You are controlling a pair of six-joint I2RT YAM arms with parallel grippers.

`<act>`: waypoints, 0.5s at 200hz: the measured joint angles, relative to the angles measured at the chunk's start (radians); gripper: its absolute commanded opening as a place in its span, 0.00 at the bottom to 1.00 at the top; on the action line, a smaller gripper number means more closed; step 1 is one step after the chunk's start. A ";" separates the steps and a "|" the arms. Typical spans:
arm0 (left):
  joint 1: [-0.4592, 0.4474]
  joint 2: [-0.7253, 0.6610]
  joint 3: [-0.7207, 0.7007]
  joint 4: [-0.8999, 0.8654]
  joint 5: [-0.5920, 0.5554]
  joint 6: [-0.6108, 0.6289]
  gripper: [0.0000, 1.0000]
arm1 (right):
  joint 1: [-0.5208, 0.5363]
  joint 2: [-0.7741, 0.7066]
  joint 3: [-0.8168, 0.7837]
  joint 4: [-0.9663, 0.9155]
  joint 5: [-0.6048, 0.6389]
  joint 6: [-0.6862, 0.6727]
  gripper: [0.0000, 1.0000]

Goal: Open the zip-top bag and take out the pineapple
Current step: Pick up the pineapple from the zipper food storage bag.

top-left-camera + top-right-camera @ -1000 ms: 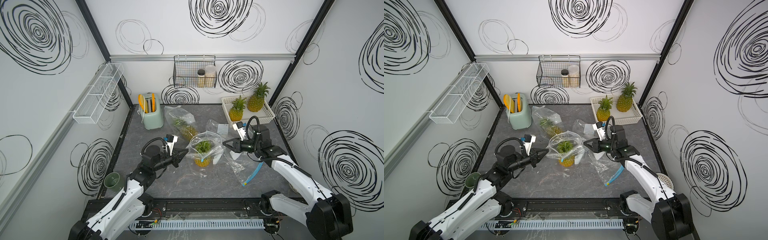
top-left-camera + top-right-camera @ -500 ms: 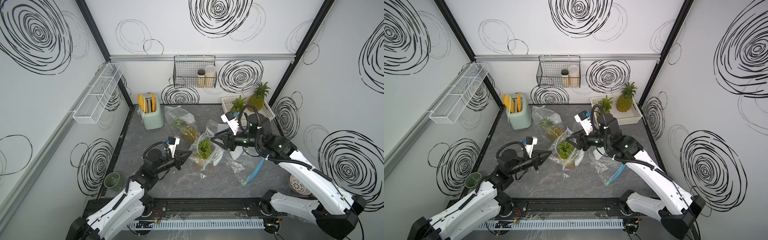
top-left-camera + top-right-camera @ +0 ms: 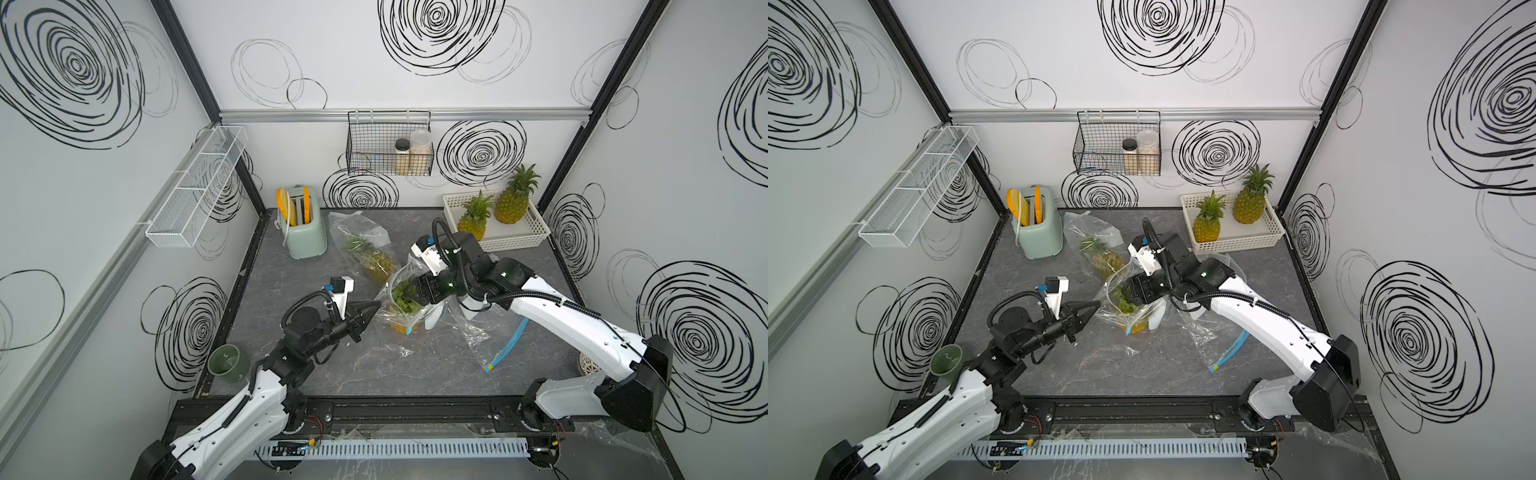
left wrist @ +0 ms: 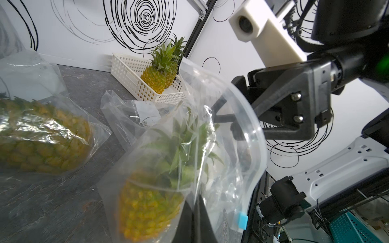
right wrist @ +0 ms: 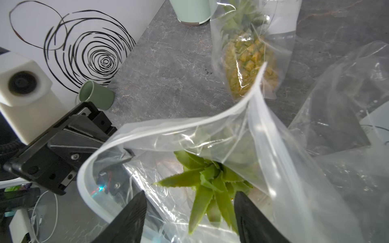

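A clear zip-top bag (image 3: 415, 270) (image 3: 1113, 286) stands mid-table with its mouth open. The pineapple (image 3: 400, 328) (image 4: 145, 206) sits upright inside, its green crown (image 5: 210, 181) pointing up. My left gripper (image 3: 376, 305) (image 3: 1098, 305) (image 4: 194, 202) is shut on the bag's left rim (image 5: 168, 126). My right gripper (image 3: 415, 291) (image 3: 1129, 293) (image 5: 190, 193) is open and reaches down into the bag's mouth. Its two fingers (image 5: 134, 214) stand on either side of the crown without touching it.
Another bagged pineapple (image 3: 370, 253) lies just behind. An empty bag with a blue zip (image 3: 478, 332) lies to the right. A white basket (image 3: 536, 232) with two pineapples is at the back right. A mint toaster (image 3: 305, 228) is at the back left, a green cup (image 3: 227, 361) at the front left.
My right gripper has opened, left the bag's right side and moved left into the bag's mouth over the crown. The left gripper has kept its hold and barely moved.
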 measured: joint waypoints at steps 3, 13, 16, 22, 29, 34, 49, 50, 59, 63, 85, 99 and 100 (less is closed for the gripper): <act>0.000 0.000 -0.003 0.004 -0.002 0.000 0.00 | 0.000 0.001 0.000 -0.001 0.003 -0.002 0.74; 0.000 0.002 -0.011 0.016 -0.006 -0.004 0.00 | 0.000 0.005 0.001 -0.002 0.010 0.000 0.76; 0.000 0.003 -0.013 0.021 -0.006 -0.005 0.00 | 0.000 0.006 0.001 -0.002 0.012 -0.002 0.77; 0.000 0.006 -0.016 0.028 -0.007 -0.007 0.00 | 0.000 0.011 0.001 -0.002 0.016 0.000 0.77; 0.000 0.012 -0.018 0.036 -0.008 -0.008 0.00 | 0.000 0.018 0.002 -0.002 0.020 -0.002 0.77; 0.000 0.017 -0.019 0.042 -0.008 -0.009 0.00 | 0.000 0.024 0.002 -0.002 0.023 -0.001 0.77; 0.000 0.034 -0.022 0.060 -0.009 -0.011 0.00 | 0.000 0.046 0.005 -0.002 0.027 -0.001 0.78; 0.000 0.035 -0.022 0.062 -0.009 -0.011 0.00 | 0.000 0.048 0.005 -0.002 0.027 -0.001 0.78; 0.000 0.044 -0.025 0.077 -0.009 -0.012 0.00 | 0.000 0.068 0.012 -0.002 0.028 -0.001 0.78; 0.000 0.047 -0.026 0.082 -0.009 -0.013 0.00 | 0.000 0.076 0.016 -0.002 0.027 -0.001 0.78; 0.000 0.057 -0.029 0.109 -0.009 -0.014 0.00 | 0.000 0.128 0.042 -0.003 0.031 -0.001 0.77; 0.000 0.059 -0.034 0.121 -0.009 -0.015 0.00 | 0.000 0.162 0.063 -0.009 0.034 -0.001 0.76; 0.000 0.059 -0.035 0.122 -0.009 -0.015 0.00 | 0.000 0.164 0.064 -0.010 0.034 -0.002 0.76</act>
